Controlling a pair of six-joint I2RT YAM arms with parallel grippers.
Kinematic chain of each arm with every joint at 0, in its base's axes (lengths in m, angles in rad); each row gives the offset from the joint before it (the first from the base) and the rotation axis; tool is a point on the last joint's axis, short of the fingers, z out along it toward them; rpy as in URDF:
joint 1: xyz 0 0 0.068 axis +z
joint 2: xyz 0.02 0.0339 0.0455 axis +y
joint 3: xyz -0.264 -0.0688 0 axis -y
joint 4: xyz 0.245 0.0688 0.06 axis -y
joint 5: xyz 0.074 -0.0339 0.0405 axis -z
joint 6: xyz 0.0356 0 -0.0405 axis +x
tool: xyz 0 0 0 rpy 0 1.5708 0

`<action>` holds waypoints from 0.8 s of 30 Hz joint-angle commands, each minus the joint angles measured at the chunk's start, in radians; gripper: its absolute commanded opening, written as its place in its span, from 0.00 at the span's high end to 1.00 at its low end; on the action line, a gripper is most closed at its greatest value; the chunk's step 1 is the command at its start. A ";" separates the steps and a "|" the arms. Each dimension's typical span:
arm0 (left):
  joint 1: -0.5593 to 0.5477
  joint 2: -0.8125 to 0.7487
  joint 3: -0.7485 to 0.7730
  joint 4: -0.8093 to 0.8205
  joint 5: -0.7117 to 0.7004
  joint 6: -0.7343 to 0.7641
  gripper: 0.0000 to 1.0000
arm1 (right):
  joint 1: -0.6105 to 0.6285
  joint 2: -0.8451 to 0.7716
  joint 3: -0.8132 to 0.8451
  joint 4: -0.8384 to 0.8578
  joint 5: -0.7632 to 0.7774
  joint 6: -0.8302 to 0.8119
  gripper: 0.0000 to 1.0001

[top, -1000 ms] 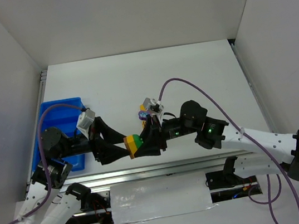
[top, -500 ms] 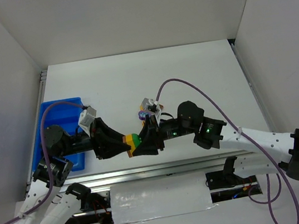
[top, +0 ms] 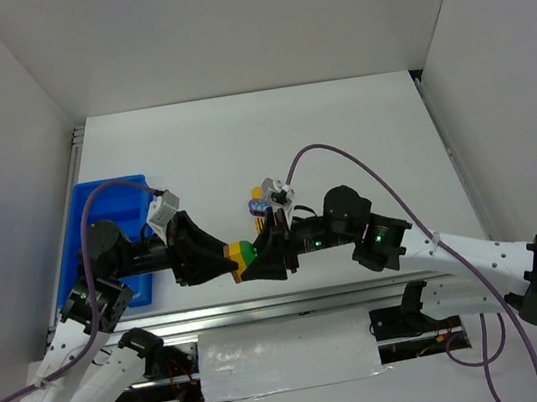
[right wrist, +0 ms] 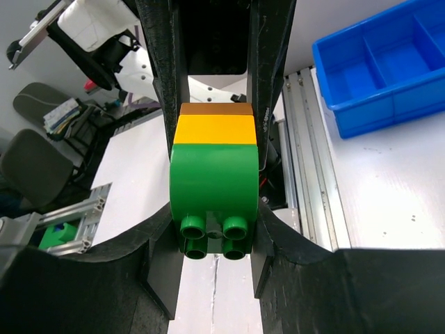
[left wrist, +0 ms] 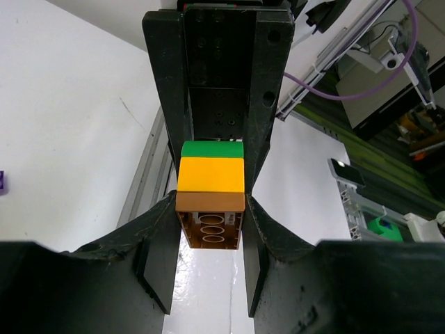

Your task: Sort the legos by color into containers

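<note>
A short stack of legos hangs above the table's near edge: a brown-orange brick (left wrist: 210,219), a yellow brick (left wrist: 211,174) and a rounded green brick (right wrist: 214,188). From above, the stack (top: 240,256) sits between both arms. My left gripper (left wrist: 210,209) is shut on the brown-orange end and my right gripper (right wrist: 215,223) on the green end. The two grippers face each other tip to tip. The blue tray (top: 98,211) of containers lies at the left, behind my left arm, which hides part of it.
Loose purple and yellow legos (top: 258,203) lie on the table just behind my right wrist. An aluminium rail (top: 284,305) runs along the near edge under the stack. White walls close in the table on three sides.
My left gripper has closed from open onto the brown-orange end of the stack. Both arms have shifted slightly; the right gripper has kept its hold on the green end.
</note>
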 commanded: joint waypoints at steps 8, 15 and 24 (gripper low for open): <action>0.003 -0.028 0.054 -0.064 0.087 0.095 1.00 | -0.075 -0.101 -0.035 0.039 -0.043 -0.002 1.00; 0.001 -0.023 0.045 -0.029 0.110 0.078 1.00 | -0.080 -0.083 -0.039 0.064 -0.080 0.008 1.00; 0.003 -0.019 0.122 -0.180 -0.148 0.150 1.00 | -0.097 -0.139 -0.032 -0.042 0.069 -0.048 1.00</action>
